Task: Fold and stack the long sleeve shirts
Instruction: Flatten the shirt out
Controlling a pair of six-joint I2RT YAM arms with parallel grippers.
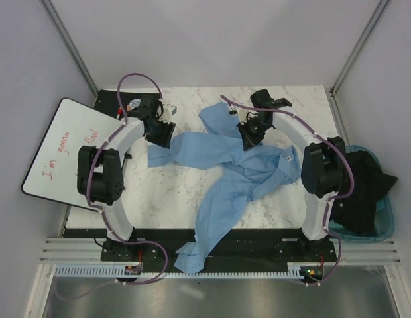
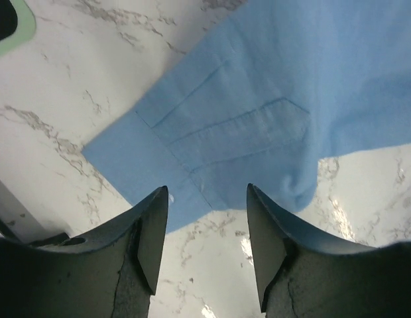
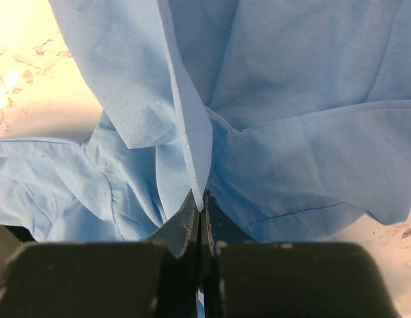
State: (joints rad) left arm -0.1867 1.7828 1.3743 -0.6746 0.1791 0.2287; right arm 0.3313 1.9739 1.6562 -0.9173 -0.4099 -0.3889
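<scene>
Now the blue shirt point(image 1: 225, 172) lies crumpled on the table point(image 1: 179, 195). The right gripper point(image 3: 201, 199) pinches a fold point(image 3: 192, 149) tight, maybe to pull it flat. The left gripper point(image 2: 207, 232) hangs apart by a cuff point(image 2: 212, 132).

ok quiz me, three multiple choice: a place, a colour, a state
1. The bin of dark cloth sits: A) beside the table's right edge B) at its left edge C) mid-table
2. The shirt is: A) white B) light blue C) red
3. The right gripper is: A) open above bare marble B) shut on the shirt C) out of view
Answers: 1 A, top view shows it off the right edge; 2 B, every view shows blue cloth; 3 B, wrist view shows cloth pinched between closed jaws.
</scene>
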